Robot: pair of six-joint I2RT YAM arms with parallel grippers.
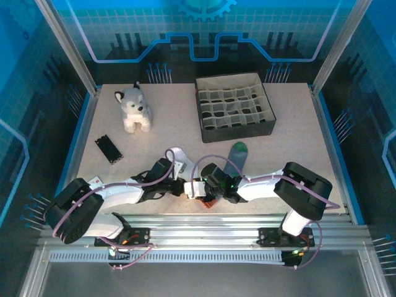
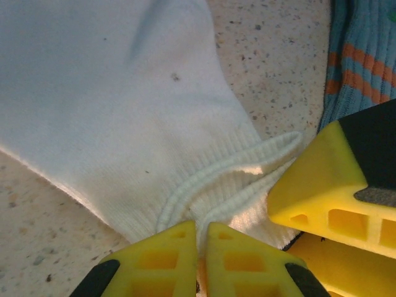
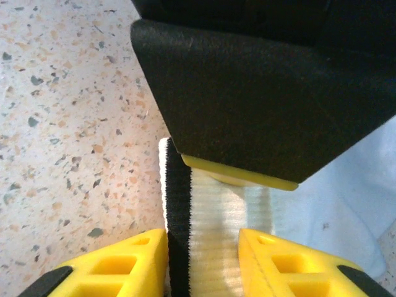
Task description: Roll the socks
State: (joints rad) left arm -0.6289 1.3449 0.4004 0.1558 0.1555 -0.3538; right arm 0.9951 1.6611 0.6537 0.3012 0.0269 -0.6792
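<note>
Pinching the ribbed cuff of the white sock, the left pincer has its 2 yellow fingers drawn almost to touching on the fabric. The right pincer meets it head-on near the front edge of the table, its fingers apart with the dark-striped cuff between them; whether they clamp it cannot be told. The white sock lies flat on the table, the grey-blue sock just beside it, green toe toward the divided box.
</note>
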